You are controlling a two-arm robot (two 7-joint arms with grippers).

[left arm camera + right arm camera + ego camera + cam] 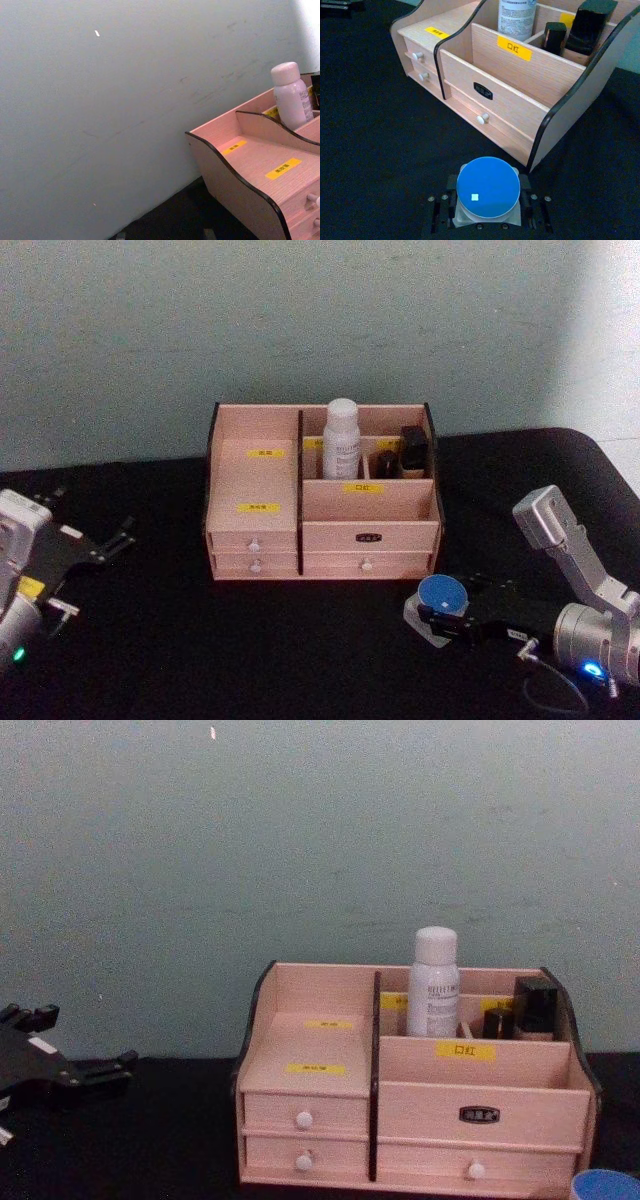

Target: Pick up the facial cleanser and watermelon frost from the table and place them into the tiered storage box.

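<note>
Left arm (18,530): silver-grey casing, green light (17,652), yellow tag (30,587), black left gripper (122,533). Right arm (575,560): silver-grey angular links, blue light (593,670), thin grey cable loop (555,695), black right gripper (443,612) with small screws (445,197).

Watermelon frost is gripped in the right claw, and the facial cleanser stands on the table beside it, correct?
No. The facial cleanser stands inside the tiered storage box, in a rear compartment, as the head view shows. The watermelon frost is gripped in the right claw.
</note>
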